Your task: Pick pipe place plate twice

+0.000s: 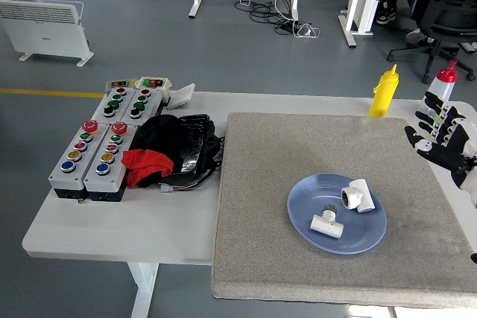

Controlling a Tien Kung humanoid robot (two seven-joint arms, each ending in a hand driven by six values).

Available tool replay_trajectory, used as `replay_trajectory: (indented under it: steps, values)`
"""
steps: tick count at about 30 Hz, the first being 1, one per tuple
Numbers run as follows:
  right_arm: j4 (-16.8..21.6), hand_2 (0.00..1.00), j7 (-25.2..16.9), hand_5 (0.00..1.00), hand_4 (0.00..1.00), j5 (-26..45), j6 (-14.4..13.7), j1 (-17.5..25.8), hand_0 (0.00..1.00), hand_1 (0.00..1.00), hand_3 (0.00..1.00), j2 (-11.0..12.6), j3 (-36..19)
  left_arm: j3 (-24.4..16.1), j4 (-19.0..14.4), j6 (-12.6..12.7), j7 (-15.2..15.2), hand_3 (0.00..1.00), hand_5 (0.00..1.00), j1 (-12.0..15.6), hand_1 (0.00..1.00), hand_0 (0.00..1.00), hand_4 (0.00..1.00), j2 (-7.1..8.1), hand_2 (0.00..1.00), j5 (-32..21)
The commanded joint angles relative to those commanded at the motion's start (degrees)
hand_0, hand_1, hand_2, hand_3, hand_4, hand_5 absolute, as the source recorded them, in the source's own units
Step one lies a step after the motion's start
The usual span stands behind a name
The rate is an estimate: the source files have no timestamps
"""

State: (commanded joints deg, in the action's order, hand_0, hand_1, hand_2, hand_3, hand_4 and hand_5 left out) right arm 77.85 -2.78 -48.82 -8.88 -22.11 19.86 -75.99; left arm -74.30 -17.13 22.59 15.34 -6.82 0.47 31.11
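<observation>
Two white pipe fittings lie on the blue plate (373,232) on the grey mat. One fitting (327,223) rests near the plate's middle, the other fitting (357,195) by its far right rim. My right hand (440,133) hovers at the picture's right edge, well up and to the right of the plate, with its fingers spread and nothing in them. My left arm does not appear.
A grey mat (298,147) covers the table's right part. A yellow squeeze bottle (384,91), a red-capped bottle (438,88) and a green cup stand at the back right. Button boxes (100,150) and a black and red cloth bundle (168,150) lie on the left.
</observation>
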Motion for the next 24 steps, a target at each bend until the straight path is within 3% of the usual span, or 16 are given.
replay_trajectory:
  steps: [5, 10, 18, 24]
  values:
    - [-0.74, 0.901, -0.4, 0.366, 0.652, 12.29, -0.23, 2.9, 0.856, 0.821, 0.866, -1.82, -7.95, -0.09, 0.04, -0.07, -0.01, 0.756, 0.998, -0.15, 0.695, 0.737, 0.39, -0.01, 0.715, 0.12]
    - [-1.33, 0.877, 0.06, 0.388, 0.641, 24.21, 0.93, 4.69, 0.841, 0.802, 0.846, -2.22, -13.8, -0.22, 0.05, -0.11, 0.05, 0.757, 0.998, -0.3, 0.695, 0.737, 0.39, -0.04, 0.715, 0.31]
    - [-1.43, 0.86, -0.05, 0.421, 0.622, 43.29, 0.85, 5.71, 0.833, 0.796, 0.84, -2.07, -17.2, -0.55, 0.04, -0.11, 0.22, 0.757, 0.998, -0.47, 0.694, 0.737, 0.391, -0.04, 0.715, 0.77]
    - [-1.56, 0.855, -0.89, 0.43, 0.614, 46.37, 0.26, 6.19, 0.831, 0.795, 0.847, -2.13, -18.17, -0.41, 0.04, -0.05, 0.29, 0.757, 0.998, -0.51, 0.694, 0.737, 0.391, -0.1, 0.715, 0.63]
